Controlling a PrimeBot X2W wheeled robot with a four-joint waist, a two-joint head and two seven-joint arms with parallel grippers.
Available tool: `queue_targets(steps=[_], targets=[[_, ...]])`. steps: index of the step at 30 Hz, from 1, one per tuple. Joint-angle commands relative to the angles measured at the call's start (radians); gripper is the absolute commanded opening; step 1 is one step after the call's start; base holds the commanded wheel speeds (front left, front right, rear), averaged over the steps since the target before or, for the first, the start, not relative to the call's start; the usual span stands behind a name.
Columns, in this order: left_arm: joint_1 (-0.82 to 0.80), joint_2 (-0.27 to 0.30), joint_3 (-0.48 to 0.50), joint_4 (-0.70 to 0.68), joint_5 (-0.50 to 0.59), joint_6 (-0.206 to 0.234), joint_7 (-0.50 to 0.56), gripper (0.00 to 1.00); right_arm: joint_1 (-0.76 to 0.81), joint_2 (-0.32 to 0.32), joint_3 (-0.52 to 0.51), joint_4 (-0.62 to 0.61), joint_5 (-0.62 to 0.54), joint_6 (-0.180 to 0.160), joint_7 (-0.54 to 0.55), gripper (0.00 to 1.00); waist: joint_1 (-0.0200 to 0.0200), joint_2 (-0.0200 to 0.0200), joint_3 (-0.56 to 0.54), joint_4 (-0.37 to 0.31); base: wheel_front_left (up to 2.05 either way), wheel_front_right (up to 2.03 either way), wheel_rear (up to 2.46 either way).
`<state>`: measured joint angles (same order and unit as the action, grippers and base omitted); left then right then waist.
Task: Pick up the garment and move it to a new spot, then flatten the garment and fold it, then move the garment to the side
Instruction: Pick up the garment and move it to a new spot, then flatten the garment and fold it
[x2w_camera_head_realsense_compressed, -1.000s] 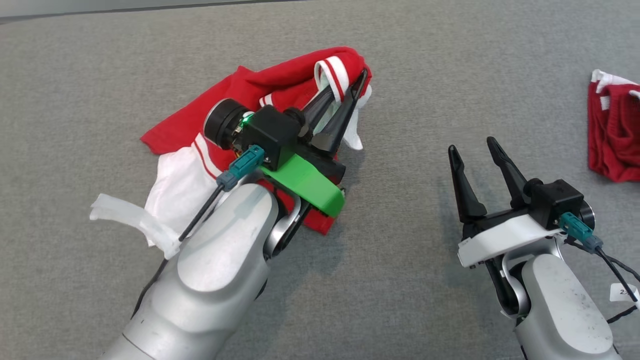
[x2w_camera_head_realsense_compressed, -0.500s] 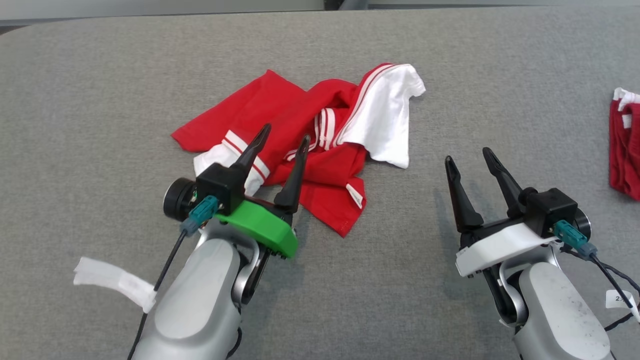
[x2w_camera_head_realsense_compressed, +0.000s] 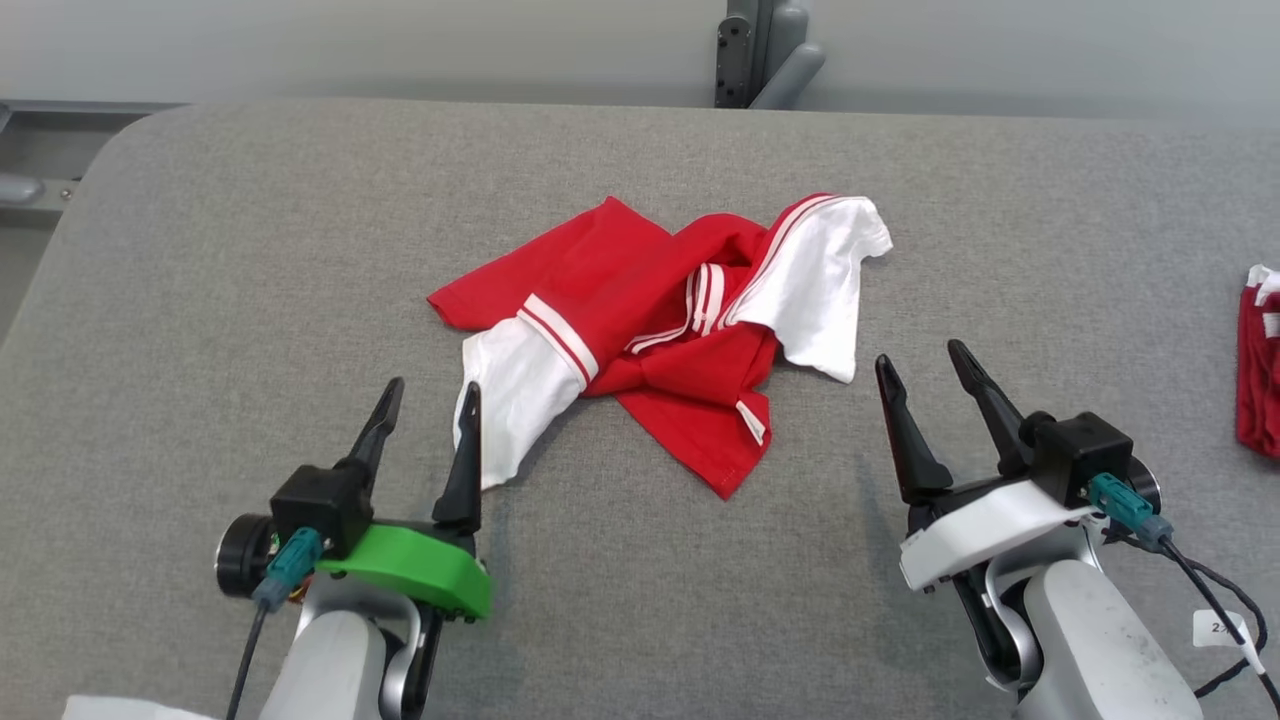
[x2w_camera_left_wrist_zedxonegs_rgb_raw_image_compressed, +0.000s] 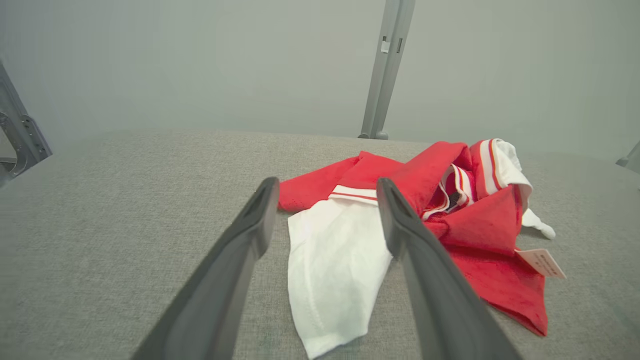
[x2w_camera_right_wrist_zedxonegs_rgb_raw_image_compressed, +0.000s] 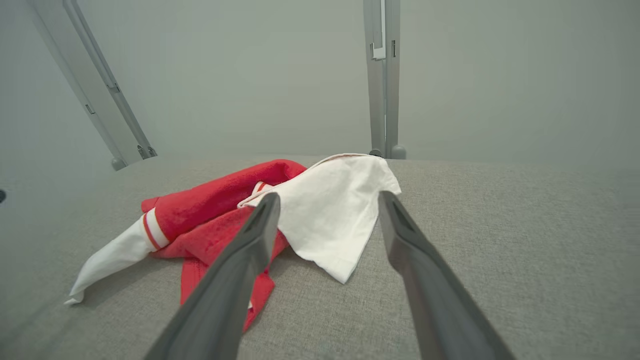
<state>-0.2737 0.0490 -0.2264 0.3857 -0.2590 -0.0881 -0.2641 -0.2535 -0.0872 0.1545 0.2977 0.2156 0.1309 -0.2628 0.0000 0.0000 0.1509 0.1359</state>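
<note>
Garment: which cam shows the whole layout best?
Head view: garment seen whole from above, both white sleeves and crumpled red body. Left wrist view is low, near sleeve foremost. Right wrist view is low too, its pincer finger covering part of the red.

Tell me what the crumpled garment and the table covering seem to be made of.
The garment seems a soft knit cloth, perhaps cotton or a blend, matte red with white sleeves; it crumples limply and shows a stitched hem. The table covering looks like a grey woven or felt-like fabric, matte, with a fine flecked grain.
</note>
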Motion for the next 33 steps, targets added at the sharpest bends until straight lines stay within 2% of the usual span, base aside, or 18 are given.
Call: queue_targets(steps=[1,12,25,33], targets=[[0.027,0.003,0.021,-0.011,0.010,-0.006,0.000,1.00,0.017,-0.001,-0.007,0.005,0.003,0.000,-0.003,1.00,0.0000,0.0000,-0.019,-0.014,0.00,0.00,0.00],[0.152,0.003,0.122,-0.042,0.047,-0.024,0.000,1.00,0.092,0.016,-0.021,0.028,0.001,0.000,-0.003,1.00,0.0000,0.0000,-0.084,-0.075,0.00,0.00,0.00],[0.173,0.003,0.121,-0.041,0.039,-0.020,0.000,1.00,0.104,0.025,-0.027,0.030,-0.007,0.000,-0.003,1.00,0.0000,0.0000,-0.091,-0.085,0.00,0.00,0.00],[0.149,0.003,0.108,-0.037,0.034,-0.016,0.000,1.00,0.088,0.018,-0.026,0.023,-0.009,0.000,-0.003,1.00,0.0000,0.0000,-0.054,-0.077,0.00,0.00,0.00]])
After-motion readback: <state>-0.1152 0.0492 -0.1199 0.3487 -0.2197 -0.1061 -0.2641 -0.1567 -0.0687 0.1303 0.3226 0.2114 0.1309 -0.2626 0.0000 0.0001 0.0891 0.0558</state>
